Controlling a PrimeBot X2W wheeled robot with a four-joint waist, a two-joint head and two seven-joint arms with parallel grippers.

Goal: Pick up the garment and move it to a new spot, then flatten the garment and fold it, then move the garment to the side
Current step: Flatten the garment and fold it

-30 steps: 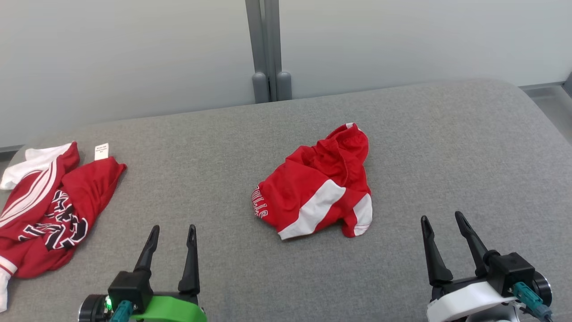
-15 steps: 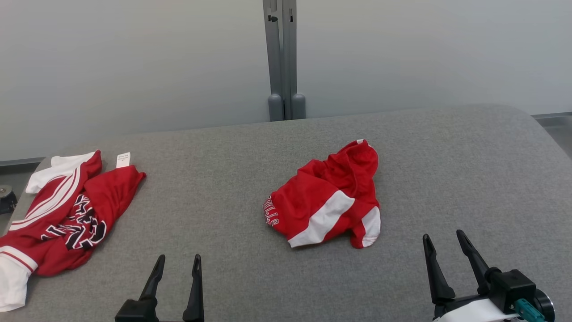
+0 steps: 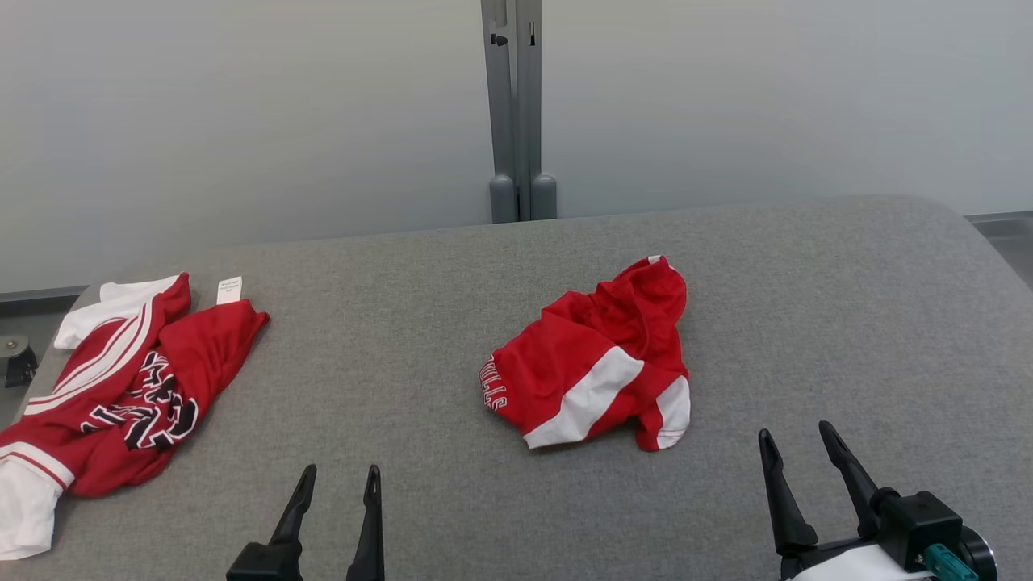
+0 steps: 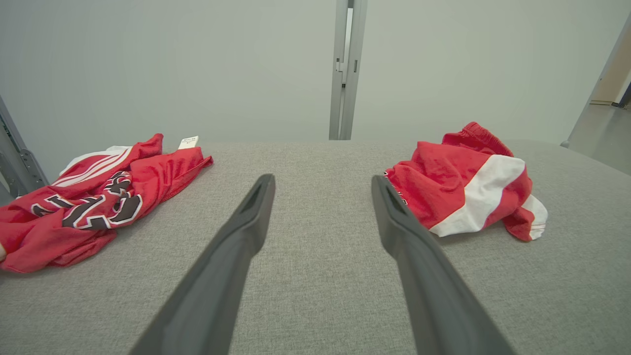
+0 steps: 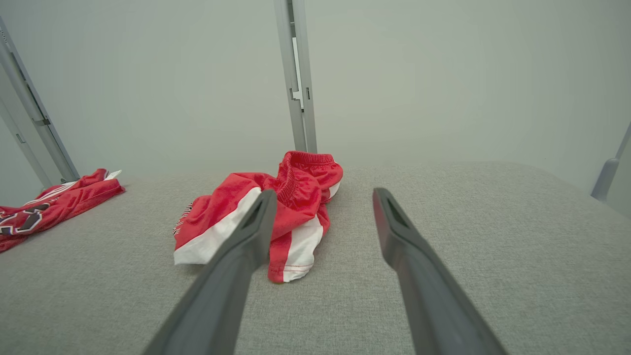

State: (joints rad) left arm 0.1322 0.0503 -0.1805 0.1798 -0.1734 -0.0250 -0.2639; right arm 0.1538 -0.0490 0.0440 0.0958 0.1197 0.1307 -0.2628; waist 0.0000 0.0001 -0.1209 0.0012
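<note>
**Desk:** Grey fabric covers the table [image 3: 403, 403] in the head view. What is lying on it?

**Me:** The red shorts [image 3: 593, 363], with white panels, lie crumpled near the middle of the table, and nothing touches them. From my left gripper [image 3: 340, 474] they sit at about 1 o'clock, and from my right gripper [image 3: 794, 432] at about 10 o'clock.

**Desk:** And the claws?

**Me:** Both are spread wide and empty, with the fingers pointing towards 12. Both are well short of the shorts. A red jersey [image 3: 121, 379] with black-and-white lettering is bunched at the table's 9 o'clock end, well apart from the shorts. A grey post [image 3: 520, 121] stands at 12 o'clock behind the table, against a pale wall [image 3: 242, 121].

**Desk:** Left wrist view?

**Me:** I look out between my two dark fingers. They are held wide, with bare fabric between them. The shorts are at 2 o'clock, and one fingertip overlaps their near edge in the picture. The jersey is at 10 o'clock, with a small white tag [image 4: 188, 142] at its far end.

**Desk:** Right wrist view?

**Me:** These fingers are wide too and hold nothing. The shorts lie at 11 o'clock with the elastic waistband heaped up on their far side, and one finger crosses in front of them. The jersey lies far off at 9 o'clock, by the table's edge.
</note>
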